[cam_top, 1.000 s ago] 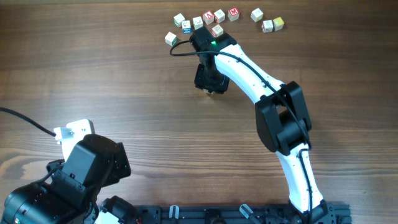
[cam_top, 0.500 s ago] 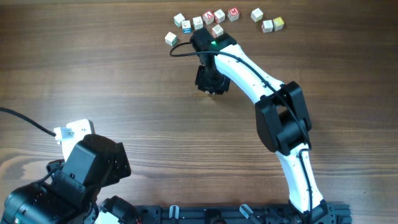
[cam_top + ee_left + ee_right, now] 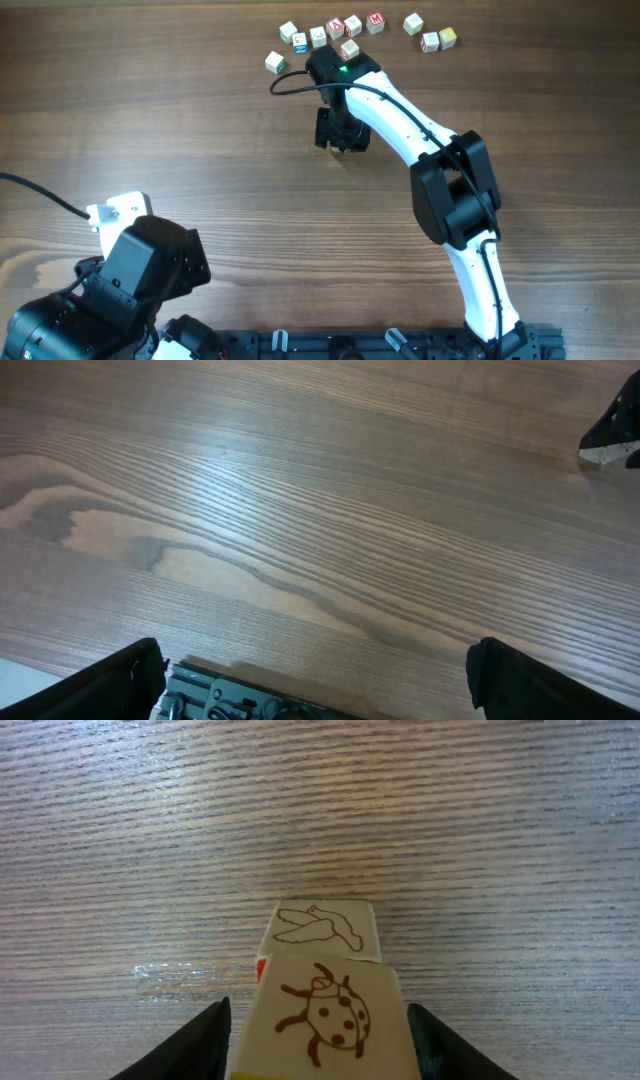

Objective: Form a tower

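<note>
In the right wrist view the tower's top is a cream cube with a ladybug drawing [image 3: 325,1015]. It has a yellow lower edge and stands between my right gripper's fingers. A cube with a bird outline [image 3: 322,928] shows just beyond it and lower, with a red sliver at its left. My right gripper [image 3: 318,1045] is open, with a thin gap on each side of the ladybug cube. Overhead, that gripper [image 3: 340,130] hides the tower. My left gripper [image 3: 315,670] is open and holds nothing, high at the near left.
Several loose letter cubes lie in a row at the table's far edge [image 3: 335,30], with a few more to the right [image 3: 430,35]. A black cable [image 3: 290,82] loops left of the right wrist. The left arm [image 3: 130,280] fills the near-left corner.
The right gripper's jaws have spread apart from the ladybug cube. The arm has barely shifted over the same spot. The left arm has not moved.
</note>
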{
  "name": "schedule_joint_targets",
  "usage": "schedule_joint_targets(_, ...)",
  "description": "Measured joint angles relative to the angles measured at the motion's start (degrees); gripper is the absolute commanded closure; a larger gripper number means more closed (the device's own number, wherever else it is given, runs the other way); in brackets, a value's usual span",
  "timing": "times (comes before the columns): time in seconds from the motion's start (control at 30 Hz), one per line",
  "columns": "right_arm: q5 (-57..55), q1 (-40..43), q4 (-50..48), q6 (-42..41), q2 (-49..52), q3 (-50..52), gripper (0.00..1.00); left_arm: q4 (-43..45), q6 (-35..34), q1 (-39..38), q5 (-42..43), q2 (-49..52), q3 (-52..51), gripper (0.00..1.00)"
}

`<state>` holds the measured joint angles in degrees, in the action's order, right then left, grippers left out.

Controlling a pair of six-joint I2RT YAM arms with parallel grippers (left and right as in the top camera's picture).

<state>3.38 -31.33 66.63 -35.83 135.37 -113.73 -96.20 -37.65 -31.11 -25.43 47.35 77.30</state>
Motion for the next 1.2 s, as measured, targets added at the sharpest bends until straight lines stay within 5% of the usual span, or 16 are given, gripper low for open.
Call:
schedule_joint_targets(0.6, -1.07, 0.0, -0.2, 4.74, 0.0, 0.0, 0.66, 0.0, 0.0, 0.0, 0.0, 0.0, 0.0, 0.0)
schedule_joint_targets(0.87, -1.14, 0.0, -0.68, 6.4, 0.02, 0.0, 0.65, 0.0, 0.0, 0.0, 0.0, 0.0, 0.0, 0.0)
schedule_joint_targets(1.03, -1.99, 0.0, -0.68, 6.88, 0.0, 0.0, 0.48, 0.0, 0.0, 0.0, 0.0, 0.0, 0.0, 0.0)
schedule_joint_targets(1.2, -2.36, 0.0, -0.61, 7.45, 0.0, 0.0, 0.55, 0.0, -0.02, 0.0, 0.0, 0.0, 0.0, 0.0)
